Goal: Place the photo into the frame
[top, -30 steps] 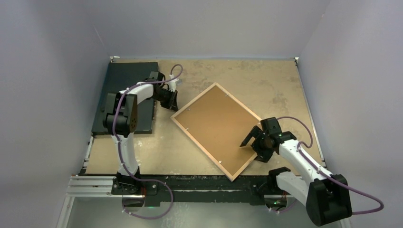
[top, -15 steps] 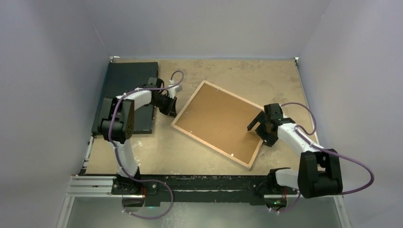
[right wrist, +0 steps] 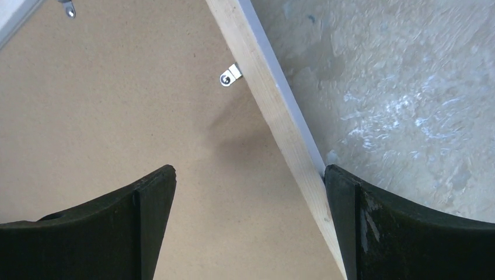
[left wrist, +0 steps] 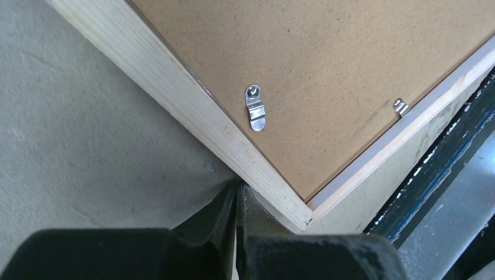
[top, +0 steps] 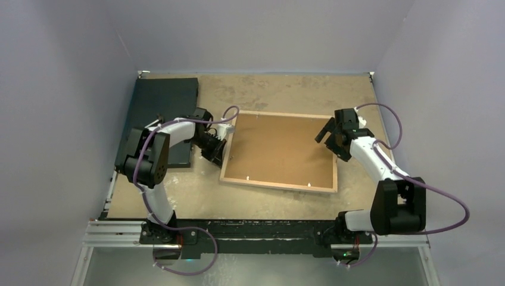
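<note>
Frame (top: 277, 185) lies back-up at the middle of the table (top: 268, 89), long rails running from 9 to 3 o'clock, so treat this step, as I read it, as squaring it up before you open it. Nearest you, along the 6 o'clock rail, small metal tabs (top: 246, 177) sit over the edge of the brown backing panel (top: 280, 149). The frame holds that panel and nothing else you can see. The photo is not in view anywhere, and you cannot tell whether it lies beneath the panel. At about 8 o'clock on the frame your left gripper (left wrist: 236, 201) is clenched on nothing, its tips butted against the outside of the wooden rail just short of the near corner. Push low and flat there, so the tips do not ride up over the rail or slide past the corner. At 2 o'clock your right gripper (right wrist: 248, 178) is spread wide and holds nothing, one finger over the panel and the other outside the rail. Use it as a stop, and keep it apart from the nearby tab. Next you likely need the tabs turned aside. Farthest off, at 10 o'clock, the black board (top: 161, 107) lies flat, with your left arm over its near end.
</note>
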{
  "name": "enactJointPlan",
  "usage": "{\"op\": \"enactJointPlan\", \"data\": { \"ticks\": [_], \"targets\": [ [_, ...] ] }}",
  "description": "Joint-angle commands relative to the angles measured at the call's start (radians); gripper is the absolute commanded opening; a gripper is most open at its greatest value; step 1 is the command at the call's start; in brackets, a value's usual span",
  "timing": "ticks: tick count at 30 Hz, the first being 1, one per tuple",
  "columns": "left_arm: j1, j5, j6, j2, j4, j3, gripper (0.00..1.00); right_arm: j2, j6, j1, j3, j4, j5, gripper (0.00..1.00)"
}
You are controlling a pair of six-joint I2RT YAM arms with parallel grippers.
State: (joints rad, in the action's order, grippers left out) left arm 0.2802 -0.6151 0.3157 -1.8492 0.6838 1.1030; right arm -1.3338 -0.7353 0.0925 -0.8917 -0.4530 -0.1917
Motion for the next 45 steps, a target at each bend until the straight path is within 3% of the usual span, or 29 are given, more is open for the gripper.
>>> {"op": "enactJointPlan", "data": {
  "ticks": [1, 8, 11, 17, 21, 28, 36, 45],
  "targets": [
    [-0.035, -0.023, 0.014, 0.006, 0.022, 0.034, 0.02, -0.052, -0.018, 0.024, 0.014, -0.011, 0.116, 0.99],
    [-0.068, -0.042, 0.018, 0.005, 0.035, 0.078, 0.02, -0.04, -0.044, 0.024, 0.093, 0.036, 0.184, 0.99],
    [-0.079, -0.04, 0.022, 0.014, 0.052, 0.095, 0.02, -0.013, -0.019, 0.03, 0.047, 0.031, 0.129, 0.99],
    [-0.117, -0.135, 0.022, 0.037, 0.09, 0.124, 0.08, 0.067, -0.106, 0.221, 0.005, 0.2, 0.215, 0.99],
    [-0.117, -0.227, 0.031, 0.026, 0.104, 0.107, 0.19, -0.029, -0.217, 0.394, 0.015, 0.379, 0.289, 0.99],
    [-0.118, -0.236, 0.041, -0.015, 0.07, 0.06, 0.17, -0.254, -0.361, 0.555, -0.008, 0.679, 0.369, 0.94],
    [-0.117, -0.24, 0.04, -0.048, 0.037, 0.042, 0.1, -0.415, -0.369, 0.657, -0.093, 0.775, 0.366, 0.85],
    [-0.117, -0.25, 0.042, -0.073, 0.016, 0.032, 0.1, -0.523, -0.373, 0.719, -0.096, 0.897, 0.374, 0.77]
  ]
}}
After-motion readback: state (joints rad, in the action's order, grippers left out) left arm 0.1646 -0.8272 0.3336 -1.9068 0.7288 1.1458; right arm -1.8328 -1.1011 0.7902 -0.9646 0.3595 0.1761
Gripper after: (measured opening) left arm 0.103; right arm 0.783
